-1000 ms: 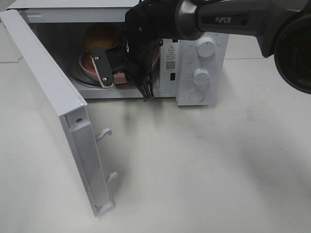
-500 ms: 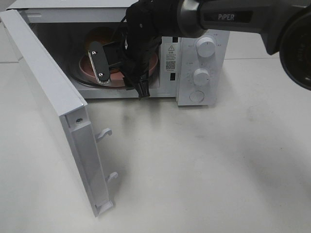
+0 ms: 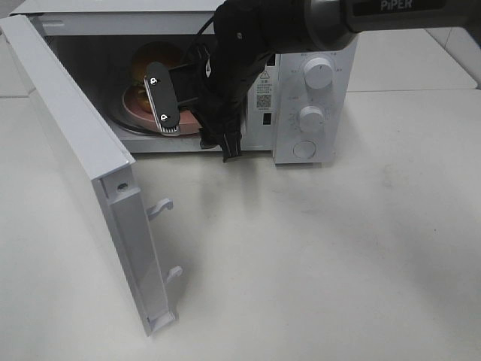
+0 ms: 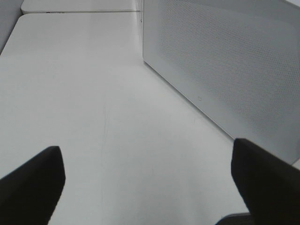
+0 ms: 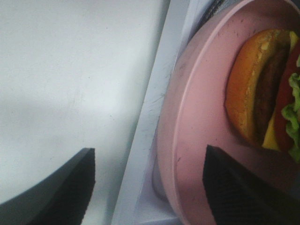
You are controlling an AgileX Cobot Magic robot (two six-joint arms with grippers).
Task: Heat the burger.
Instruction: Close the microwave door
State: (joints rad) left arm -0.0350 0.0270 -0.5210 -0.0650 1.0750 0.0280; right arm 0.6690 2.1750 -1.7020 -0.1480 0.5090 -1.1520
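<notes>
Against the back of the pale desk (image 3: pixel 323 256) stands the white microwave (image 3: pixel 338 83). Its top is cut off by the high view's edge, and much of its cavity is hidden behind the right arm (image 3: pixel 263 30). The door (image 3: pixel 75 143) hangs wide open toward the front left, with two latch hooks (image 3: pixel 161 207) jutting from its free edge. A broad stretch of desk lies in front and to the right.

Inside the cavity, the pink plate (image 3: pixel 132 101) shows from above only as a sliver past the arm. Its rim lies close to the cavity's front lip. The burger (image 5: pixel 262 89) sits on that plate, its far side cropped in the wrist view.

The right gripper (image 3: pixel 201 141) hangs at the cavity mouth with jaws spread wide, gripping nothing. The plate rim lies between the jaws; whether either touches it cannot be told.

The left gripper (image 4: pixel 145 154) is outside the high view. Its jaws stand wide apart and empty above the desk, beside a perforated white panel (image 4: pixel 225 61).
</notes>
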